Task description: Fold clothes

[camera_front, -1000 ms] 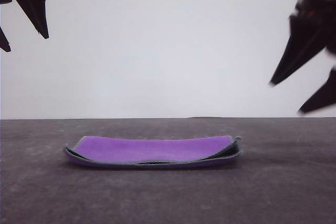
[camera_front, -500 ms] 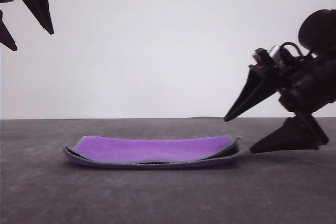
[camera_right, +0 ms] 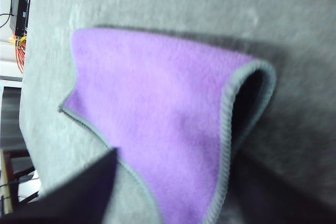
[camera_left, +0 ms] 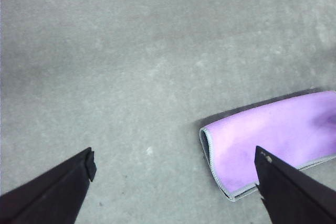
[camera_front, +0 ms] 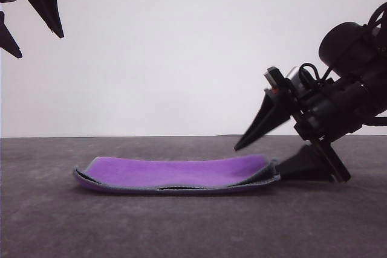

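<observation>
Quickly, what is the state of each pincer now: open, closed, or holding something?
Left pincer: open, holding nothing, high above the table.
Right pincer: open, holding nothing, fingers straddling the right edge of the purple cloth.

The front camera sits really low, almost at tabletop height, looking straight ahead across the grey table at a blank white wall. The left wrist camera hangs high up and looks down past the left gripper, so the table is far below it. The right wrist camera is way closer, nearly skimming the surface just behind the right gripper. All three catch the folded purple cloth, which lies right ahead of the right gripper's fingers.
</observation>
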`<state>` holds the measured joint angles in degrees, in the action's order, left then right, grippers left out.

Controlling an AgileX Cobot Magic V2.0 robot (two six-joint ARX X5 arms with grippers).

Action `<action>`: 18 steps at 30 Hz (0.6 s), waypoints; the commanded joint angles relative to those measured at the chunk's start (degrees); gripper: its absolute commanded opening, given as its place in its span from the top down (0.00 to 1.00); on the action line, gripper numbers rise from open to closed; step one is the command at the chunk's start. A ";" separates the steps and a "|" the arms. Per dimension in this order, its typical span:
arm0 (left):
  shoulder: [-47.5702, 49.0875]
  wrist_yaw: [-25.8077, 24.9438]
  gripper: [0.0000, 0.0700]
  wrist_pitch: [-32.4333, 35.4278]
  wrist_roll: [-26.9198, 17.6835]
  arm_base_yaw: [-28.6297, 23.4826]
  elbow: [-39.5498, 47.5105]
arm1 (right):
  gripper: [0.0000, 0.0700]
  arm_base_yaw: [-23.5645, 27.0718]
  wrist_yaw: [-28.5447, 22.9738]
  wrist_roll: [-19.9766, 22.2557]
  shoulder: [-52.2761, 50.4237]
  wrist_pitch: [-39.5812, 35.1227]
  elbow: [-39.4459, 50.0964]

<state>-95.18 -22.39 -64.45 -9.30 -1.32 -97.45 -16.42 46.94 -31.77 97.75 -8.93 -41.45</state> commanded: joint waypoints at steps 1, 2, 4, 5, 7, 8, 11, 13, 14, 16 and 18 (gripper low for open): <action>-0.74 -0.24 0.15 0.35 0.39 0.00 -1.44 | 0.90 -0.33 0.87 -0.55 1.18 -0.28 -0.96; -0.74 -0.24 0.15 0.27 0.39 0.00 -1.44 | 0.90 -0.33 1.04 -0.39 1.18 -0.28 -0.96; -0.74 -0.24 0.15 0.15 0.39 0.00 -1.44 | 0.95 -0.31 1.47 0.02 1.18 -0.26 -1.05; -0.74 -0.24 0.15 0.17 0.41 0.00 -1.44 | 0.97 -0.29 2.18 0.26 1.18 -0.28 -1.16; -0.74 -0.24 0.15 0.17 0.42 0.00 -1.44 | 0.99 -0.26 4.02 0.44 1.16 -0.31 -1.56; -0.74 -0.24 0.15 0.17 0.42 0.00 -1.44 | 0.99 -0.34 5.00 0.44 1.14 -0.44 -1.92; -0.74 -0.24 0.15 0.17 0.43 0.00 -1.44 | 0.99 -1.53 6.00 0.29 1.14 -0.47 -3.60; -0.74 -0.24 0.15 0.20 0.42 0.02 -1.44 | 0.99 -3.10 6.01 0.20 1.14 -0.44 -5.15; -0.74 -0.26 0.15 0.18 0.43 0.02 -1.44 | 0.99 -3.91 5.90 0.20 1.14 -0.45 -5.85; -0.74 -0.42 0.15 0.15 0.42 0.07 -1.44 | 0.99 -5.96 4.75 0.22 1.16 -0.46 -7.35; -0.74 -0.41 0.15 0.15 0.43 0.07 -1.44 | 0.99 -7.97 2.82 0.20 1.33 -0.45 -8.82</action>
<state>-95.18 -22.46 -64.47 -9.30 -1.32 -97.45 -23.49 50.11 -31.77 97.78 -8.91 -49.17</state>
